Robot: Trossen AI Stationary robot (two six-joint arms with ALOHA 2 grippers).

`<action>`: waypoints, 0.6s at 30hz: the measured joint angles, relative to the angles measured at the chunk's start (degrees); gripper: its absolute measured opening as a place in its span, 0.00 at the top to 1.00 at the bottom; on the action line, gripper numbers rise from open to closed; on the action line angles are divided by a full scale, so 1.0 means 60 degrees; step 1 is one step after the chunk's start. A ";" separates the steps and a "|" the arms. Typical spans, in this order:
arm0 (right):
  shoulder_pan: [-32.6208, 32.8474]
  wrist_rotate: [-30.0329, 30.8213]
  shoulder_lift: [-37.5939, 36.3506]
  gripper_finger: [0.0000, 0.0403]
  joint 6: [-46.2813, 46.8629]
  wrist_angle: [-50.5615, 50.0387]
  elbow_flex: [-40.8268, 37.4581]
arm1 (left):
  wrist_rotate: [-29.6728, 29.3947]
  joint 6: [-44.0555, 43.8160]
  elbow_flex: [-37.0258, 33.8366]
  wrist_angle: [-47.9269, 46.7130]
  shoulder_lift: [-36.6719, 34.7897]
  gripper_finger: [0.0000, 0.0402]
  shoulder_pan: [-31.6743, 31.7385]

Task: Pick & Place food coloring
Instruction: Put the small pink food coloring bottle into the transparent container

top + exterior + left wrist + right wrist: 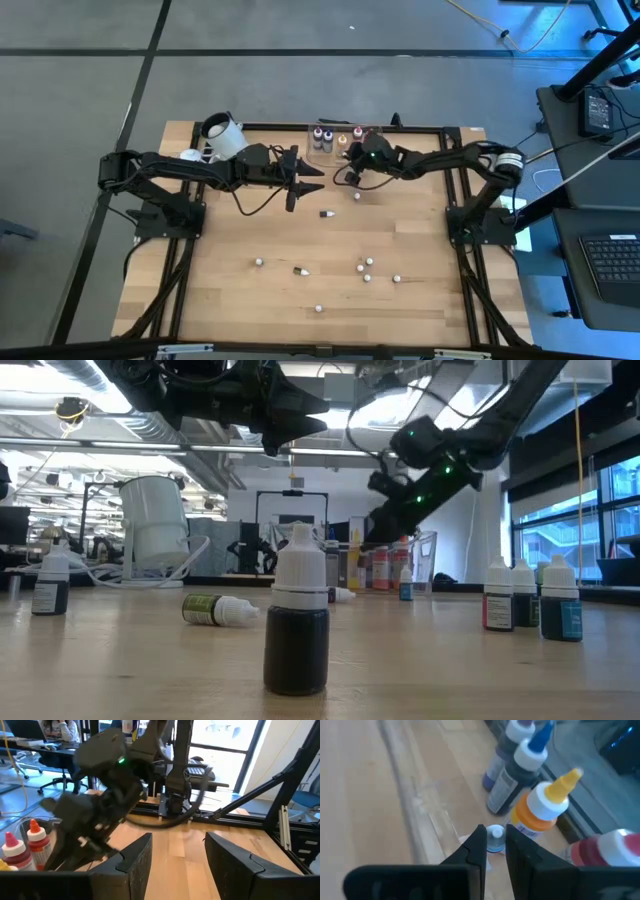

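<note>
The right gripper (495, 851) reaches into the clear tub (337, 140) at the table's (250, 300) far edge, its fingers clamped on a small white-capped bottle (495, 840) of food coloring. Beside it in the tub stand an orange bottle (540, 815), a dark blue bottle (512, 775) and a red bottle (605, 852); their labels cannot be read. The left gripper (308, 180) hovers just beside the tub, fingers apart and empty. More small bottles (366, 270) lie scattered across the near table, and a white cup (224, 135) sits at the far left.

White cup (223, 134), clear tub (340, 139), wooden table (230, 290)
</note>
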 joint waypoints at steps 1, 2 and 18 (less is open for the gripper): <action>-0.0041 0.0003 0.0113 0.86 0.0035 0.0073 0.0009 | 0.0001 0.0000 -0.0001 -0.0015 0.0000 0.56 0.0000; -0.0088 0.0004 0.0213 0.86 0.0036 0.0151 0.0048 | -0.0004 0.0000 0.0002 -0.0023 0.0000 0.56 0.0000; -0.0852 -0.0595 0.0444 0.86 0.1597 0.0523 0.0043 | -0.0028 0.0325 0.0005 -0.0170 0.0002 0.56 0.0015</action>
